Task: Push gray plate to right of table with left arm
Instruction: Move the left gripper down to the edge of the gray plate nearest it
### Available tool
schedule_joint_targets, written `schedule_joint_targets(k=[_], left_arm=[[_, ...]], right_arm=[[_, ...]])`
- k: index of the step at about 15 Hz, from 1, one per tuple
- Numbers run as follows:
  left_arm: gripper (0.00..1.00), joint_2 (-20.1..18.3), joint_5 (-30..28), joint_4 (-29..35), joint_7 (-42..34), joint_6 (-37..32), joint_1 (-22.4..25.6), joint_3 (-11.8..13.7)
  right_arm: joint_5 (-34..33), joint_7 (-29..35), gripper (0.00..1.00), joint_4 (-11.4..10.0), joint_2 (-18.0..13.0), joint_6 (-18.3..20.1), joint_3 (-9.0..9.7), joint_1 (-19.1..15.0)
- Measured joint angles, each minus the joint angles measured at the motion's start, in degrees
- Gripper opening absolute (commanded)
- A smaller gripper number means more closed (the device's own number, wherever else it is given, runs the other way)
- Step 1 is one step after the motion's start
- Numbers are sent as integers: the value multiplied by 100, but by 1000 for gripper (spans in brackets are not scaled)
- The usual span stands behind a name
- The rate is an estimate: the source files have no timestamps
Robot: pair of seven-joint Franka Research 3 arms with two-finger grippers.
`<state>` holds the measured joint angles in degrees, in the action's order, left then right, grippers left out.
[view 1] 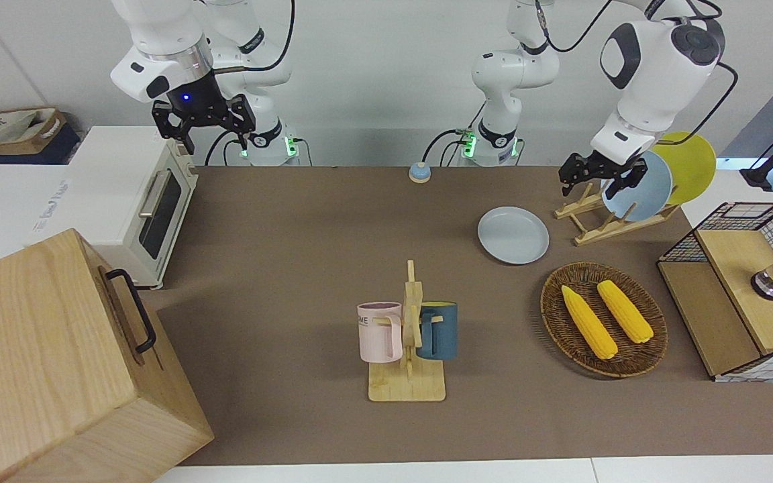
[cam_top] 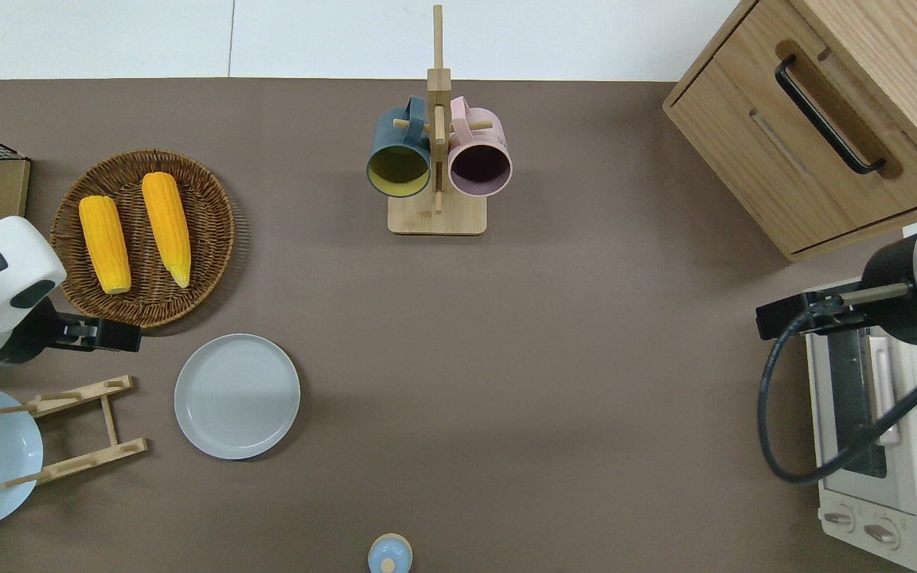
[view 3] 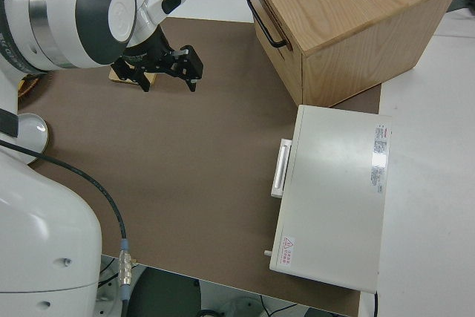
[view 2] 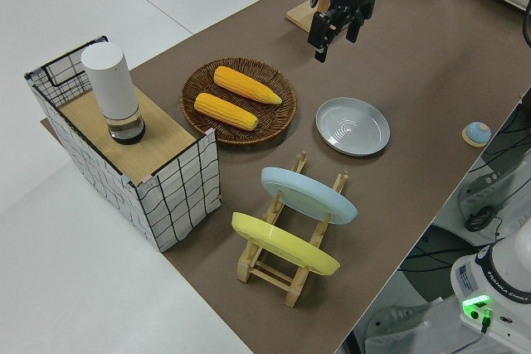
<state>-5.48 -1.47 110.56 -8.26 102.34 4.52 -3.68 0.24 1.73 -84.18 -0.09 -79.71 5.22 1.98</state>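
The gray plate lies flat on the brown table, beside the wicker basket and the plate rack; it also shows in the overhead view and the left side view. My left gripper is open and empty, up in the air. In the overhead view it is over the bare table between the basket and the rack, beside the plate toward the left arm's end, apart from it. The left side view shows its two fingers spread. My right gripper is open, and that arm is parked.
A wicker basket with two corn cobs lies farther from the robots than the plate. A wooden rack holds a light-blue and a yellow plate. A mug stand, a wooden cabinet, a toaster oven and a small bell also stand here.
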Motion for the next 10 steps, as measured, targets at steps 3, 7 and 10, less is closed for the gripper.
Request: schedule_joint_targets(k=[3, 7, 10], left_arm=[[993, -44, -1, 702, 1, 646, -130, 218], [991, -73, -2, 1576, 13, 1569, -217, 377], [991, -79, -3, 2276, 160, 2405, -272, 415]], right_arm=[[0, 0, 983, 0, 0, 0, 0, 0], [0, 0, 983, 0, 0, 0, 0, 0], [0, 0, 983, 0, 0, 0, 0, 0]])
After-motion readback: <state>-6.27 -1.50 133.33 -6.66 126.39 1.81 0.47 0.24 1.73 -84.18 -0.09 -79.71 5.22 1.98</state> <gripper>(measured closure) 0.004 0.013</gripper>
